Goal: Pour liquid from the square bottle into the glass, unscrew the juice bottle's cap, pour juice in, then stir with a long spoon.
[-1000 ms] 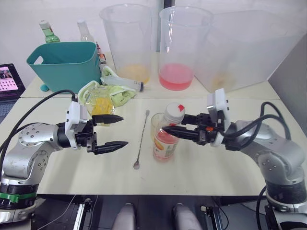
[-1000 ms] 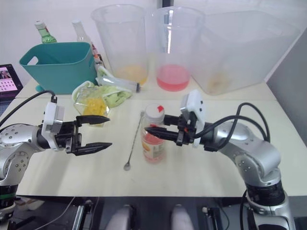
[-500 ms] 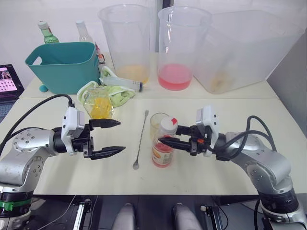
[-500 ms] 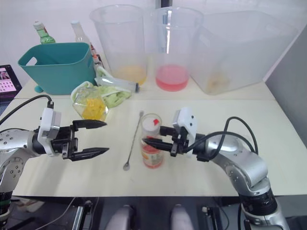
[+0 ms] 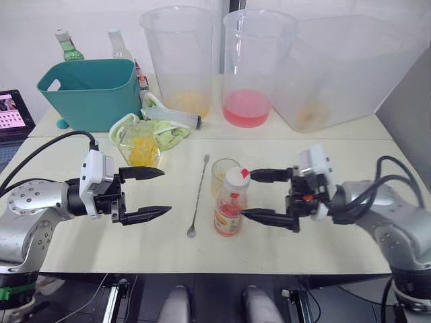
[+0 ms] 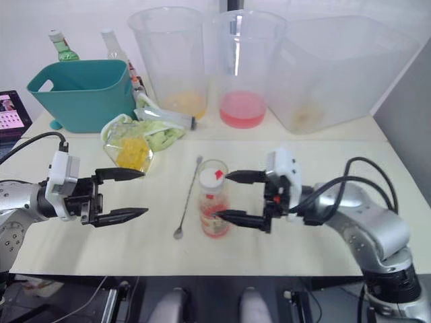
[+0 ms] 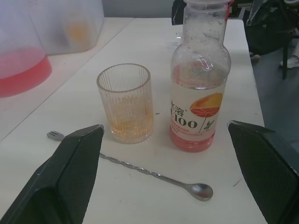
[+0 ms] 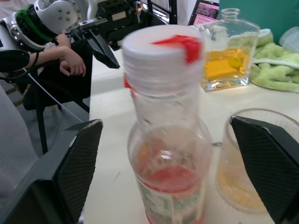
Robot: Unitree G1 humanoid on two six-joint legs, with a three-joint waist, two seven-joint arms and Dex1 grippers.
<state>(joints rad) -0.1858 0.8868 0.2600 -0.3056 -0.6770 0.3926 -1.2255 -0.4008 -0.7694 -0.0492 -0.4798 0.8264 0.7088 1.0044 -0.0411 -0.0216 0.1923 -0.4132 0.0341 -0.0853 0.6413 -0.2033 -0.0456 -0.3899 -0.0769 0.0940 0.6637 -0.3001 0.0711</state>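
Observation:
The juice bottle (image 5: 230,205) stands upright on the table at the middle, its white cap (image 5: 238,176) with a red mark screwed on and pinkish-red juice (image 7: 194,137) up to about halfway. Close behind it is the ribbed glass (image 5: 221,173), holding a shallow layer of yellow liquid (image 7: 125,127). My right gripper (image 5: 246,193) is open, its fingertips on either side of the bottle's right flank and apart from it. The long spoon (image 5: 198,195) lies left of the glass. My left gripper (image 5: 166,191) hangs open further left. The square bottle (image 5: 140,148) stands behind it.
A teal basket (image 5: 87,91) stands at the back left, with a green cloth (image 5: 168,132) and a syringe (image 5: 173,116) beside it. Two huge clear buckets (image 5: 179,57) (image 5: 254,64) and a clear bin (image 5: 343,67) line the back. A laptop (image 5: 12,114) sits far left.
My right gripper set the juice bottle down, opened and let go of it, and drew slightly back to the right. The left gripper stayed open and shifted a little left.

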